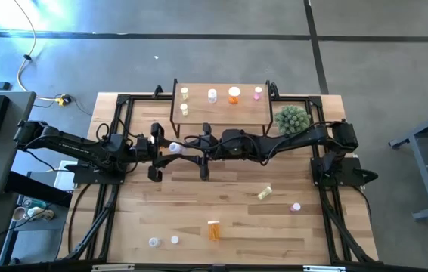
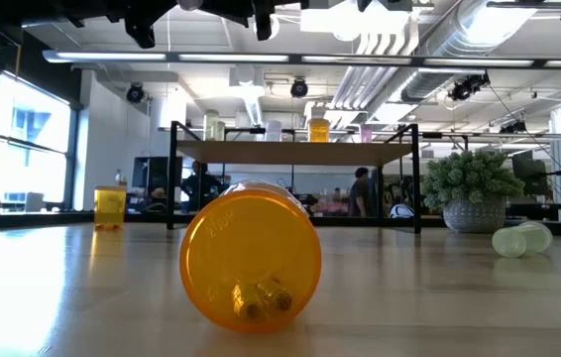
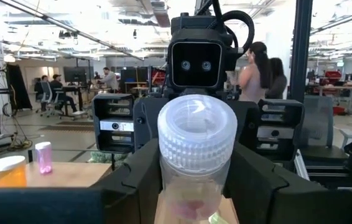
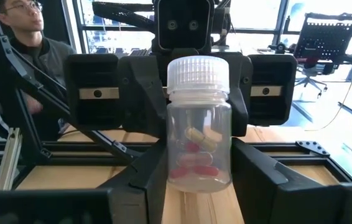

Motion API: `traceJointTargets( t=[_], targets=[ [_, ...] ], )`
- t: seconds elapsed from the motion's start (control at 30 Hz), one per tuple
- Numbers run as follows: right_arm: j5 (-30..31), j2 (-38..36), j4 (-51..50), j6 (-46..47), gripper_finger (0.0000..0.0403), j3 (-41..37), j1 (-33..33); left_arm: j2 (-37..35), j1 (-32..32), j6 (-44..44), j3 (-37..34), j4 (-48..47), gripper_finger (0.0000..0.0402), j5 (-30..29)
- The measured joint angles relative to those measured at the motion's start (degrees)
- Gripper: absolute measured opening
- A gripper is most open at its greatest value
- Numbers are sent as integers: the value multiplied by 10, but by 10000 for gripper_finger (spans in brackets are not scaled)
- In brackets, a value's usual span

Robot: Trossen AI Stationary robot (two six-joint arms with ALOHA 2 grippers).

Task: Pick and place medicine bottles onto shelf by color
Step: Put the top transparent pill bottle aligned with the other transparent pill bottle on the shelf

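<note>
Holding one clear bottle between them above mid-worktop, both arms meet just in front of the shelf.

- Left tool: fingers flank the bottle, closing on it; a firm grip cannot be confirmed.
- Right tool: clamped on the same bottle; likely a handover.
- Shelf: five bottles standing, grouped by colour.
- Worktop, near side: clear pair left, orange bottle centre, yellow-green bottle and pink bottle right, unsorted.
</note>
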Motion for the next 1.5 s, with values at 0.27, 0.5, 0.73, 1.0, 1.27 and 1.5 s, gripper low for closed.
traceJointTargets(
  t=[0.27, 0.5, 0.73, 1.0, 1.27, 1.5],
  targets=[
    [26, 0, -44, 15, 190, 0, -3, 0, 1, 2, 0, -17, 143, -19],
    [28, 0, -130, 37, 246, 0, -6, 0, 1, 2, 0, -67, 143, -53],
    [31, -2, -267, 92, 259, 0, -22, 0, 1, -28, 0, -188, 143, -63],
    [34, -2, -320, 75, 259, 37, -36, 0, 0, -91, 0, -318, 143, -61],
    [34, -3, -330, -25, 259, 152, -38, 10, -1, -101, 0, -337, 143, -59],
    [16, 2, -264, -46, 259, 155, -49, 39, -1, -100, -1, -307, 143, -59]
  ],
)
